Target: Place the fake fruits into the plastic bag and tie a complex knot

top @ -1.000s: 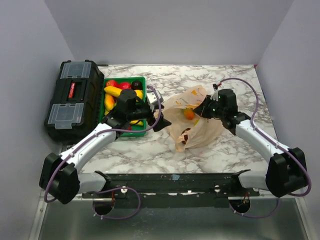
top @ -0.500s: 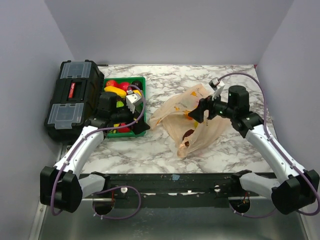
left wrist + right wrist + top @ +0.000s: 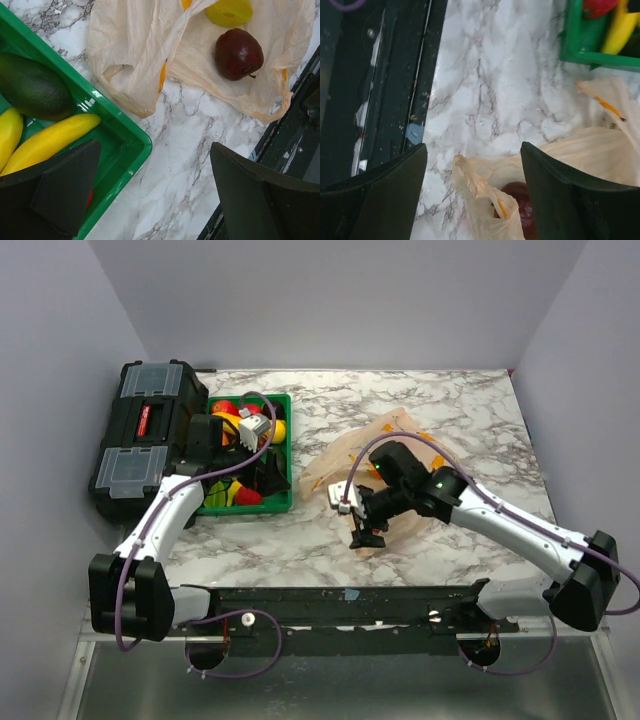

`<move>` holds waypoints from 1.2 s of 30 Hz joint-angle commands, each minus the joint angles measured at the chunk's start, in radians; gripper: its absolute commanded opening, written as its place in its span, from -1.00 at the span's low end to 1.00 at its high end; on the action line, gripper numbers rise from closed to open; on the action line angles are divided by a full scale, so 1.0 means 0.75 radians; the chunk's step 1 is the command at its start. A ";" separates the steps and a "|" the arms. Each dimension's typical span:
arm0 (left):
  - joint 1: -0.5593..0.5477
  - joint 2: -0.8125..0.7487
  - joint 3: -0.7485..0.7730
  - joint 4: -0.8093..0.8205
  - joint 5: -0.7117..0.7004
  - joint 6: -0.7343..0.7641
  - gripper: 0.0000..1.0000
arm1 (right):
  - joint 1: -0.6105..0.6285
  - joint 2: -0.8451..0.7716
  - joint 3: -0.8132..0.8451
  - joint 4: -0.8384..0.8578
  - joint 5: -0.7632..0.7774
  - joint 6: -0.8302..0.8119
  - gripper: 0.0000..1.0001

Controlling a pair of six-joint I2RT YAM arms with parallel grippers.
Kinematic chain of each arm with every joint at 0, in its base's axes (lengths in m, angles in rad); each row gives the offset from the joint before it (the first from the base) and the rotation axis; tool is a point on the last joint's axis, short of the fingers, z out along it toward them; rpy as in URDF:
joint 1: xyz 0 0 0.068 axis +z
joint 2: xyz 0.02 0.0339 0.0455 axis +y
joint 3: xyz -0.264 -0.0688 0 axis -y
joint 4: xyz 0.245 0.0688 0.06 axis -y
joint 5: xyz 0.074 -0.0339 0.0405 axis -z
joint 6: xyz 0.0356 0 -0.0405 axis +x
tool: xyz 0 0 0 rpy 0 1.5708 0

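Marbled white tabletop (image 3: 280, 540), looks mid-loading: left claw (image 3: 160, 200) spread wide just over a glossy yellow toy banana (image 3: 50, 142) in the green plastic tray (image 3: 131, 142), right claw (image 3: 475, 190) gaping above the crinkly peach plastic bag (image 3: 590, 150), so next: move the left claw toward the bag.

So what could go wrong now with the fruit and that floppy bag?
1. The plastic bag lies limp and crumpled; if the open right gripper above its edge tugs it, the dark red fruit might roll out.
2. The open left gripper hangs over the corner of the green tray, where a yellow fruit lies right beside a dark green one; a grab could slip or hit the rim.
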 commanded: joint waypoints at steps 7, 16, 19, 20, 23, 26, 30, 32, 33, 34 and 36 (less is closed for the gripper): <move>0.041 -0.033 0.027 -0.125 0.032 0.013 0.87 | 0.116 0.200 0.024 -0.289 0.166 -0.596 0.42; 0.044 0.017 0.003 -0.130 -0.002 0.060 0.87 | 0.113 0.165 -0.127 -0.146 0.380 -0.675 0.50; 0.019 -0.014 -0.100 -0.013 -0.019 0.084 0.83 | 0.113 0.144 -0.164 -0.052 0.380 -0.637 0.28; 0.009 -0.034 -0.145 0.048 -0.022 0.088 0.82 | 0.113 0.137 -0.173 -0.031 0.375 -0.617 0.17; -0.059 -0.058 -0.218 0.182 -0.064 0.104 0.79 | 0.112 0.103 -0.198 0.029 0.374 -0.564 -0.28; -0.152 -0.010 -0.204 0.251 -0.199 0.074 0.76 | 0.112 0.062 -0.224 0.059 0.386 -0.527 -0.70; -0.261 0.065 -0.186 0.329 -0.360 0.035 0.81 | 0.112 -0.026 -0.279 0.109 0.422 -0.487 -0.99; -0.319 0.104 -0.151 0.318 -0.428 0.026 0.82 | 0.113 -0.065 -0.285 0.124 0.438 -0.454 -0.99; -0.342 0.123 -0.137 0.314 -0.450 0.017 0.82 | 0.112 -0.081 -0.287 0.132 0.446 -0.432 -0.99; -0.354 0.143 -0.125 0.321 -0.476 0.006 0.82 | 0.112 -0.090 -0.287 0.133 0.454 -0.414 -0.99; -0.382 0.178 -0.086 0.295 -0.527 0.004 0.81 | 0.112 -0.110 -0.284 0.132 0.467 -0.382 -0.99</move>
